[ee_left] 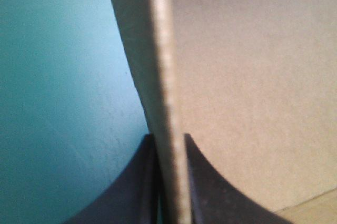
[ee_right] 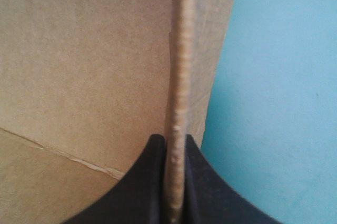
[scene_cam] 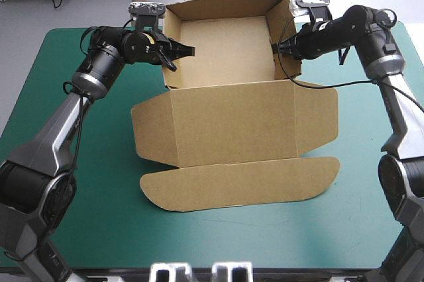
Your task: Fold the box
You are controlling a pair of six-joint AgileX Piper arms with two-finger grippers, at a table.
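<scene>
The brown box (scene_cam: 228,50) is held up off the table as an open tray near the table's far edge, its walls raised. Its lid (scene_cam: 232,130) lies flat toward the front, ending in a rounded flap (scene_cam: 242,186). My left gripper (scene_cam: 177,50) pinches the tray's left wall, and in the left wrist view the wall's edge (ee_left: 163,92) runs up between the black fingers (ee_left: 131,192). My right gripper (scene_cam: 278,48) clamps the right wall, whose edge (ee_right: 181,77) rises between its fingers (ee_right: 202,187) in the right wrist view.
Teal-green cover (scene_cam: 73,183) shows on both sides of the box and in front of the flap. A black cable (scene_cam: 331,85) from the right wrist hangs over the lid's right corner.
</scene>
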